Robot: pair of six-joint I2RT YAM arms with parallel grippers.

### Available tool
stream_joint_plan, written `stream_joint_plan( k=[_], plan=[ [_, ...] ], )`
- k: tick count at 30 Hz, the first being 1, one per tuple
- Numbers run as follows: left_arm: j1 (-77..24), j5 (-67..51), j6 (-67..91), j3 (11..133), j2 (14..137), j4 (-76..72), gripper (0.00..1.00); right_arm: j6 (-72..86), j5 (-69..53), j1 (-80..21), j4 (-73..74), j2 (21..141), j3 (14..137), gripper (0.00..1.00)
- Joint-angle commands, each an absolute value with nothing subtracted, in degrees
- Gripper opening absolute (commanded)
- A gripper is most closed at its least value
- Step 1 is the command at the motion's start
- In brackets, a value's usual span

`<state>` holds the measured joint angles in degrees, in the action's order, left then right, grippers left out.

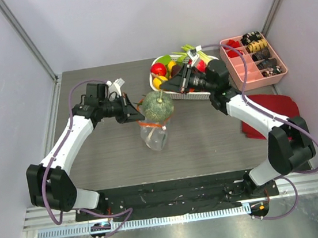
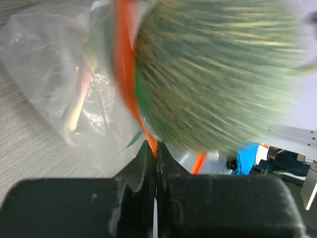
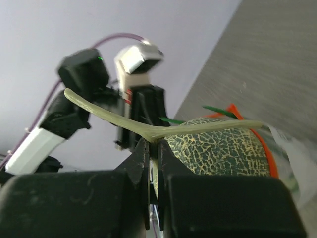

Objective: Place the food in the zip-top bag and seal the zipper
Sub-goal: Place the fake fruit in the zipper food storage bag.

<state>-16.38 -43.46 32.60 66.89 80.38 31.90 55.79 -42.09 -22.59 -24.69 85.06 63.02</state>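
While left hand (image 2: 156, 150) pinches the zipper (image 2: 125, 54), right hand (image 3: 153, 148) pinches the melon stem (image 3: 208, 127).

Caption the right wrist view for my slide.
Right gripper pinches the stem of the netted melon, which sits in the zip-top bag mouth, against its orange zipper.

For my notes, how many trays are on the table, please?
2: a white tray at the back centre, and a pink divided tray at the back right. None seems hidden.
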Motion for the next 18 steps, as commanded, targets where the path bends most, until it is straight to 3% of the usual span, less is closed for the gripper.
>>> stream_joint_plan(
  k=[1,8,18],
  plan=[
    [-16.2,-46.5,33.3,66.8,78.5,28.1,0.00,52.1,-41.9,-23.0,-21.0,84.5,58.4,0.01],
    [-16.2,-47.1,33.3,66.6,78.7,28.2,0.00,33.7,-38.9,-25.7,-7.0,84.8,63.1,0.01],
    [-16.2,-49.8,33.7,67.5,79.1,28.1,0.00,5.0,-29.8,-39.5,16.2,89.5,78.0,0.01]
  ],
)
